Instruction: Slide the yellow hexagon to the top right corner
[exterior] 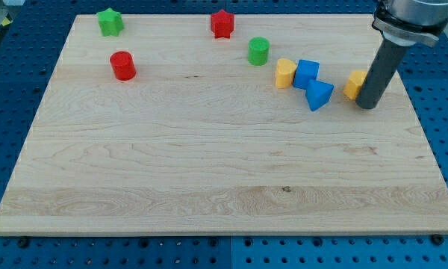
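two each of green, red, blue, yellow blocks; my tip [366,105] touches one yellow block [354,84].

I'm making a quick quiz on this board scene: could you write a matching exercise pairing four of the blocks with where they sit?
Blocks:
1. green star
2. red cylinder
3. blue cube
4. yellow hexagon

Places:
A. touching the left side of my tip
B. top left corner of the board
C. between a yellow block and a blue triangle
D. below and right of the green star

Pairs: 1-B, 2-D, 3-C, 4-A
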